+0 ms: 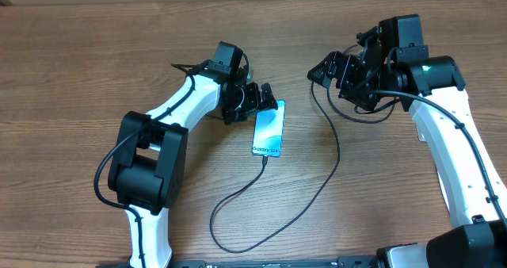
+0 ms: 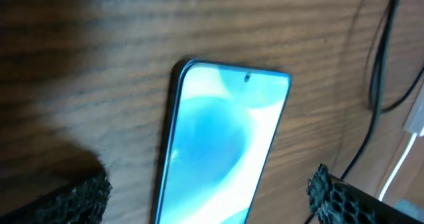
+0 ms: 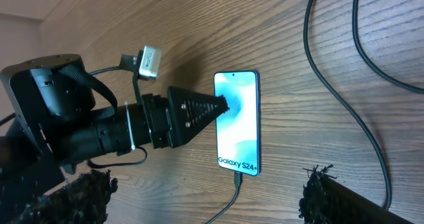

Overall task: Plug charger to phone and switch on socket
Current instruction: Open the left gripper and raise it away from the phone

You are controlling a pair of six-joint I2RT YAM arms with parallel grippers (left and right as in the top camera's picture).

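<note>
The phone (image 1: 268, 129) lies flat on the wooden table with its light-blue screen lit, and "Galaxy S24+" text shows at its near end in the right wrist view (image 3: 237, 121). The charger cable (image 1: 238, 195) has its connector in the phone's near end (image 3: 237, 179). From there it loops across the table toward the right arm. My left gripper (image 1: 255, 103) is open, with its fingers on either side of the phone's far end (image 2: 218, 144), not touching it. My right gripper (image 1: 329, 68) is open and empty, raised to the right of the phone. The socket is hidden.
A white piece with a thin white cord (image 2: 414, 124) shows at the right edge of the left wrist view; I cannot tell what it is. Black cable runs (image 3: 344, 111) cross the table right of the phone. The left arm (image 3: 99, 134) lies left of the phone.
</note>
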